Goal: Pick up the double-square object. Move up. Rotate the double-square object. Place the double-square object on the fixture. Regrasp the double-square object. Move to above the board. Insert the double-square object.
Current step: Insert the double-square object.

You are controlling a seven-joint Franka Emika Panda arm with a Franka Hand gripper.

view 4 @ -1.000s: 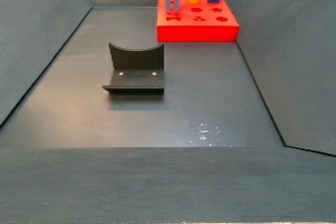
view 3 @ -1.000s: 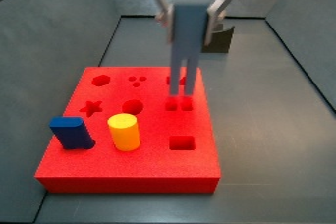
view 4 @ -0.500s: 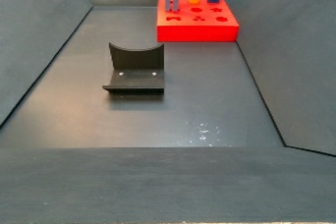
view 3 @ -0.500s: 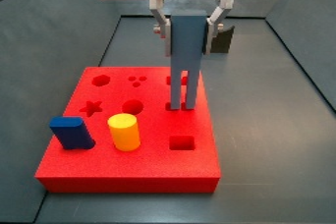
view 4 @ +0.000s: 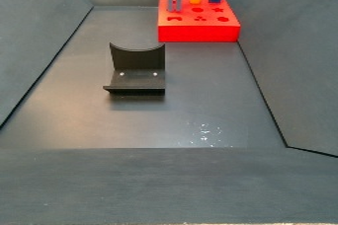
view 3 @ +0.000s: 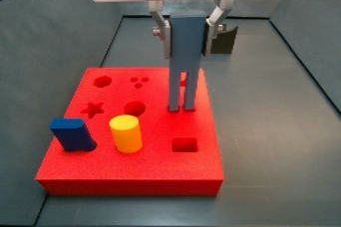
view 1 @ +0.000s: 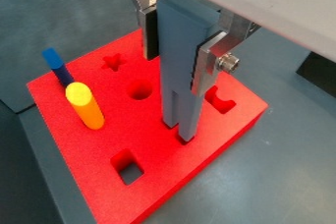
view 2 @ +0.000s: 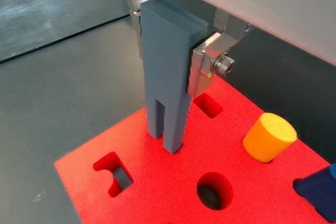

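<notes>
In a wrist view, the bar (view 1: 180, 76) is held upright between the silver fingers (view 1: 213, 59) of the gripper (view 1: 182, 43), its prongs reaching the board (view 1: 79, 169). One yellow cylinder (view 1: 84, 105) and one blue block (view 1: 54, 64) stand nearby.

In a wrist view, the jaws are seen clamped on the bar (view 2: 167, 71); two prongs meet the board (view 2: 151, 174).

In a side view, the gripper (view 3: 186, 22) is at 12 o'clock, the cylinder (view 3: 126, 133) at 7 o'clock. Open floor lies to the right of the board (view 3: 134, 176).

In a side view, one fixture (view 4: 133, 68) stands well apart from the board (view 4: 201, 28), with free floor around it.
</notes>
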